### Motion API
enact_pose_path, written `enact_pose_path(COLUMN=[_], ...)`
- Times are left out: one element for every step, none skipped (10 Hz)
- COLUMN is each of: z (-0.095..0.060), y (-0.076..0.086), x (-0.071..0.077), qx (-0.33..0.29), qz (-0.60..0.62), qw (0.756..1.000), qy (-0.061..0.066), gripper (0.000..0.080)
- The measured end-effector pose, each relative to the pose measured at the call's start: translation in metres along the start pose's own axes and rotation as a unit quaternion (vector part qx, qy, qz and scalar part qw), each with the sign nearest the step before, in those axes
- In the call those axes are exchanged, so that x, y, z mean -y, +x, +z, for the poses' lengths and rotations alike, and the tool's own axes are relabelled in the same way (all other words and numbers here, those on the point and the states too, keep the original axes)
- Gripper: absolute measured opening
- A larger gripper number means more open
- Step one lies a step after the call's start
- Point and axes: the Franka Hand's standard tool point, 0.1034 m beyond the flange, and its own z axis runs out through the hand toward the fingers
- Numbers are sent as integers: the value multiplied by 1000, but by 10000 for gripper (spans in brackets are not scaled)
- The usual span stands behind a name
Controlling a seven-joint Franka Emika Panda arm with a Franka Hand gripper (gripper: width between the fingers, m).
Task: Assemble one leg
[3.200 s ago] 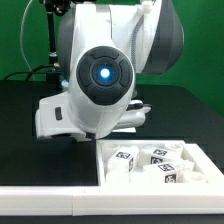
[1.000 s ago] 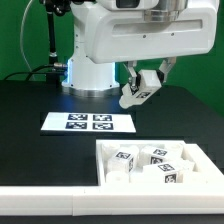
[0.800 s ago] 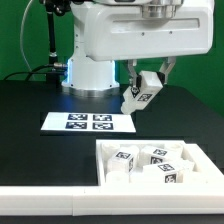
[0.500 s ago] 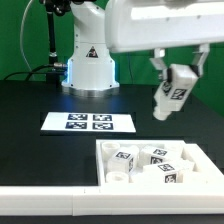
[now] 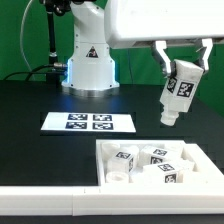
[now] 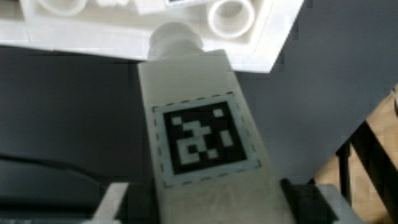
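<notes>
Exterior view: we grip the leg [image 5: 176, 97] in the tool [image 5: 181, 66], high above the counter [image 5: 50, 98], probably to clear the tray [image 5: 103, 163].

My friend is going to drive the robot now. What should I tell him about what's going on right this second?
The gripper is shut on the small white plastic oblong leg with a black-and-white tag, gripping its upper end.
The leg hangs tilted in the air at the exterior view's right, above the black table.
The large flat white walled tray sits on the table below, holding more white tagged parts.
The marker board lies flat toward the exterior view's left.
Done: one leg is picked up.
Left: fit it to its mating part; it is not yet joined to anything.
</notes>
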Motion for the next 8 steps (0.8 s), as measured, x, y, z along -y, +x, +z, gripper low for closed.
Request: enact_pose_path(z=[7,17,25,33,35,35,36,36], y=[-6,1,18,27,32,34,32,32], x=[-13,-26,-26,-20,-7,8,5,1], qx=[-2,14,5,0,-3,-2,-1,-1], qz=[-12,-6,3,7,21,29,17,20], qw=[1000,1000,1000,1000,999,999,999,999], qy=[-3,8,21,29,36,39,36,34], gripper=[311,311,311,311,311,311,311,311])
